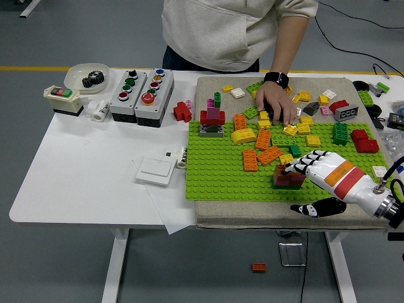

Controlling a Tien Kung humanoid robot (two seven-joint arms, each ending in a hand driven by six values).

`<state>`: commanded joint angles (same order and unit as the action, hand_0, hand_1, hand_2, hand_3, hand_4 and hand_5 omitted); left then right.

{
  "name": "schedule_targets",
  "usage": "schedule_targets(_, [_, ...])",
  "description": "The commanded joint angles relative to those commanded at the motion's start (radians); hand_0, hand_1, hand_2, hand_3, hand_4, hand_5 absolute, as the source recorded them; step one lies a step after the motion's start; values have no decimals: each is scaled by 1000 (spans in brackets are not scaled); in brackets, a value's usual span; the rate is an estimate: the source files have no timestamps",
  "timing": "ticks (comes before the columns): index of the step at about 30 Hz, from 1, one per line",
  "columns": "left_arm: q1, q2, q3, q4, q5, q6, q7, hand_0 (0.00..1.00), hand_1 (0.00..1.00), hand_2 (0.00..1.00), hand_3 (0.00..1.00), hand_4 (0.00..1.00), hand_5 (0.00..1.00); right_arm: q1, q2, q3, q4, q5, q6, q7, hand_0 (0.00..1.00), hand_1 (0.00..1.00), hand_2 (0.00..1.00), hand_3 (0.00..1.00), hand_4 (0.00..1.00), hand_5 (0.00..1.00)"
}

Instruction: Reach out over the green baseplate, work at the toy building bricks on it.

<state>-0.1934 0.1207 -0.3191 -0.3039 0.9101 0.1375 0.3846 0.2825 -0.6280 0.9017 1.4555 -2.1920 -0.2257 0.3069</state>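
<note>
The person (237,31) at the table's far edge is being cut off above the chest by the top of the frame. Their hand (276,104) is covering some bricks near the baseplate's far edge. The right hand (314,165) is hiding part of the brown-and-red stack (288,178); its forearm is running off the right edge.
</note>
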Motion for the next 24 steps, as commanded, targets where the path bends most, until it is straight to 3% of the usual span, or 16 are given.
schedule_targets(24, [0, 0, 3, 0, -5, 0, -1, 790, 776, 750, 591, 652, 665, -2, 1, -21, -16, 2, 5, -3, 720, 683, 749, 737, 883, 434])
